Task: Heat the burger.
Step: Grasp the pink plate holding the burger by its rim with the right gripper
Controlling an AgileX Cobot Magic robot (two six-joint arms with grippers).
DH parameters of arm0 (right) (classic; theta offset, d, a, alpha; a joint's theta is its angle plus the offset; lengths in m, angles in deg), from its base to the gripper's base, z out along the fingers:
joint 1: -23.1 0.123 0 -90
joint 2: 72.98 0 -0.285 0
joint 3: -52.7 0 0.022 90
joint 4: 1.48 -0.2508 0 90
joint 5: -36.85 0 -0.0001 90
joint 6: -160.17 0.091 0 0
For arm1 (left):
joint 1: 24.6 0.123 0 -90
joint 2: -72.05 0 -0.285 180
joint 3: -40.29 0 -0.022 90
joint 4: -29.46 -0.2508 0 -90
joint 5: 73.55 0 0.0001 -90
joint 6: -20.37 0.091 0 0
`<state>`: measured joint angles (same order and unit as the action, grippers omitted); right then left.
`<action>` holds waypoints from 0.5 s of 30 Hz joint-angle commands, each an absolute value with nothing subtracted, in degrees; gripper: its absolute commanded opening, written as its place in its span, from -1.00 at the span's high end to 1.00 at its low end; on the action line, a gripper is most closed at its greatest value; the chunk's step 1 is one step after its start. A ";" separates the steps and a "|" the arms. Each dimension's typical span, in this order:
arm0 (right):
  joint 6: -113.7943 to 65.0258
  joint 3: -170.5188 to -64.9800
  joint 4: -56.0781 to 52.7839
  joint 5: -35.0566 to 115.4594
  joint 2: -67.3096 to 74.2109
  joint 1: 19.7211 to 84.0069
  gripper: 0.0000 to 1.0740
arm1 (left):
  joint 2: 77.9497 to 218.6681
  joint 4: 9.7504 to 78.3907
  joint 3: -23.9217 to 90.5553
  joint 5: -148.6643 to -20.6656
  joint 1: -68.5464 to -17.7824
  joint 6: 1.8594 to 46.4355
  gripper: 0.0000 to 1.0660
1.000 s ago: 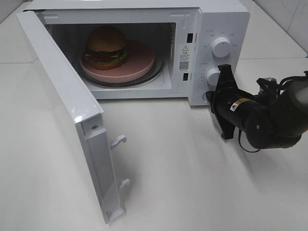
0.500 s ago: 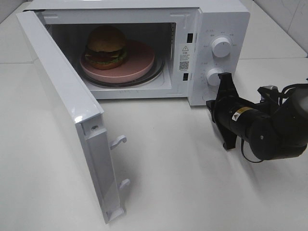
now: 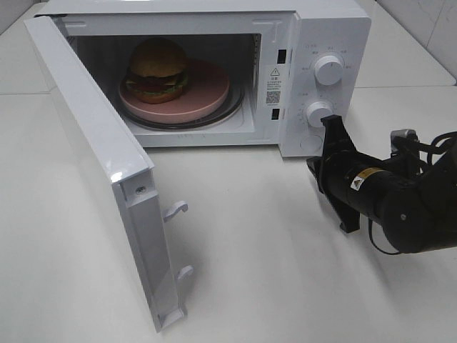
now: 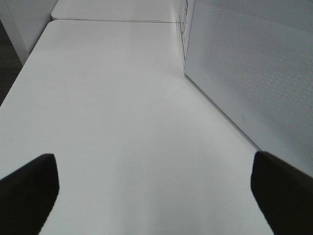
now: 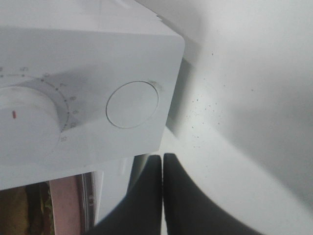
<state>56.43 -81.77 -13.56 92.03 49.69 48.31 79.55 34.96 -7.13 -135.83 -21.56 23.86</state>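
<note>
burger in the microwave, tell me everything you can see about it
The burger has a rounded tan-brown top bun, with dark filling and a hint of green at its edge; the bottom bun is hard to make out. It looks whole and stands upright on the left part of a pink round dish, inside the white microwave, whose door is wide open. Nothing but the dish touches it.

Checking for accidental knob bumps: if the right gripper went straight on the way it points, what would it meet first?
The right gripper would probably meet the microwave's control panel, near the round button below the lower knob; depth unclear.
</note>
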 commanded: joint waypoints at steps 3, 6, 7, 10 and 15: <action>46.98 -79.30 -12.53 89.05 44.30 48.48 0.99 | 79.32 34.90 -7.31 -134.97 -21.45 23.52 -0.88; 40.96 -77.87 -12.53 86.41 41.27 48.48 0.99 | 79.32 34.90 -7.31 -134.97 -21.45 23.52 -0.88; 35.52 -77.07 -12.53 83.20 39.26 48.48 0.99 | 79.32 34.90 -7.31 -134.97 -21.45 23.52 -0.88; 28.64 -76.44 -12.53 78.33 35.99 48.48 0.98 | 79.32 34.90 -7.31 -134.97 -21.45 23.52 -0.88; 14.66 -76.50 -12.53 69.57 30.27 48.48 0.97 | 79.32 34.90 -7.31 -134.97 -21.45 23.52 -0.88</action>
